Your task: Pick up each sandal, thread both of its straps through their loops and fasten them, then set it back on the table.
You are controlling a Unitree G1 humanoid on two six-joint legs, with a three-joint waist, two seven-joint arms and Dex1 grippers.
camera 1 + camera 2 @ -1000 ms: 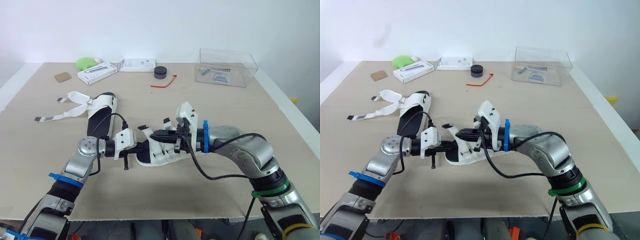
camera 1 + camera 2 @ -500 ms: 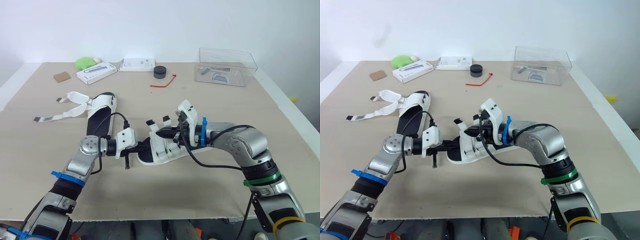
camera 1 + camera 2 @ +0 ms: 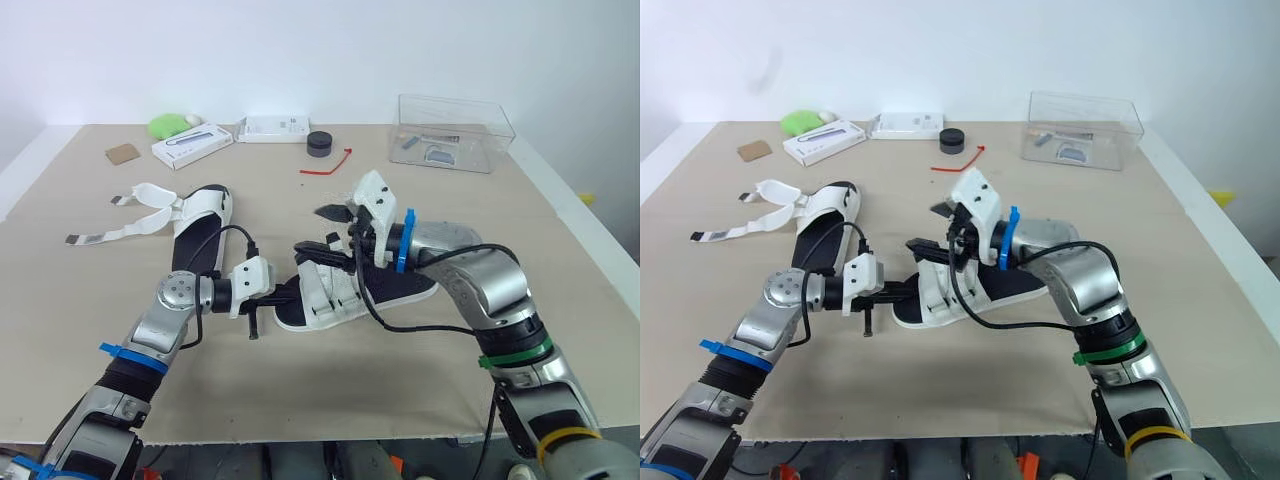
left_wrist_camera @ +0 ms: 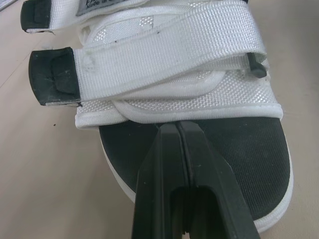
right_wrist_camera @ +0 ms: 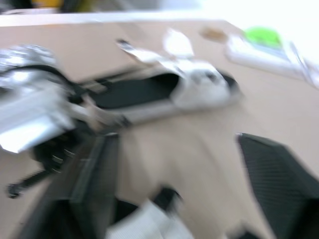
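- Your left gripper [image 3: 283, 296] is lying low at the toe of the near sandal [image 3: 392, 285]. In the left wrist view its two fingers [image 4: 164, 169] are pressing together with nothing between them, and their tips are sitting over the black footbed [image 4: 239, 144], just short of the front strap [image 4: 169, 64].
- Your right gripper [image 3: 322, 231] is hovering just above that sandal's white straps [image 3: 328, 290], its fingers spreading wide and holding nothing.
- The near sandal is lying on the table [image 3: 330, 390] between your two arms. Both straps are crossing the footbed, with their black tabs sticking out to one side.
- The other sandal [image 3: 203, 222] is lying well apart, toward your left, with its loose straps [image 3: 135, 213] trailing over the tabletop.
- A clear plastic box [image 3: 455, 135] is sitting near the far right corner.
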